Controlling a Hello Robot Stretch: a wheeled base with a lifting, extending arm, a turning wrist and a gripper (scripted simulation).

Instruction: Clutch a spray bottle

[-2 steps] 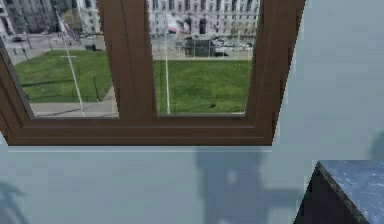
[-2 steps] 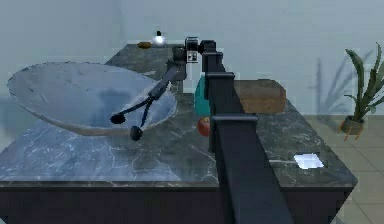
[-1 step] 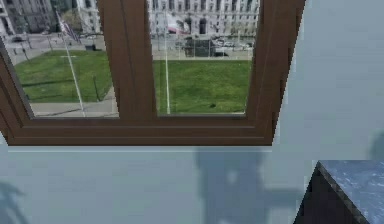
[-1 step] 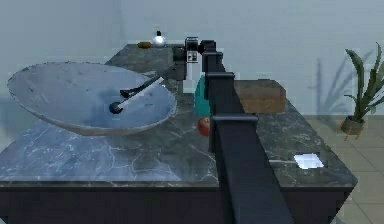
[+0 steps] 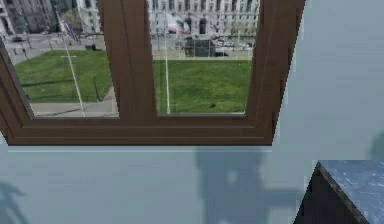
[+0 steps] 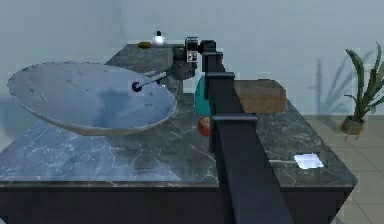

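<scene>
Looking ahead, there's a brown wooden-framed window (image 5: 140,70) set in a pale blue-grey wall (image 5: 330,80). Green lawn, parked cars and pale buildings lie beyond the glass. Down in the forward view's lower right corner, the corner of a dark marble-topped desk (image 5: 350,185) pokes in.

Over to the arm side view, and here's the same kind of dark marble desk (image 6: 120,155). A wide, shallow grey stone bowl (image 6: 90,95) sits on its left half. The dark square arm (image 6: 235,150) rises from the bottom edge across the desktop, with two small white marker squares (image 6: 208,46) at its far end. Left of those is the gripper (image 6: 140,86), its thin fingers reaching out over the bowl's right rim. Whether its fingers are apart or together, I cannot tell. With the bowl right behind it, I cannot tell whether it holds anything either.

Now the target area: a teal object (image 6: 202,95) with a red apple in front of it stands on the desk. It's tucked against the arm's left edge and mostly hidden behind it, too hidden to confirm a spray bottle's shape.

Just right of the arm lies a brown rectangular box (image 6: 262,97), and a flat white item (image 6: 308,160) lies nearer the desk's right edge. At the far end there's a small white item with a dark top (image 6: 157,38). A green potted plant (image 6: 362,85) stands on the floor at the right.
</scene>
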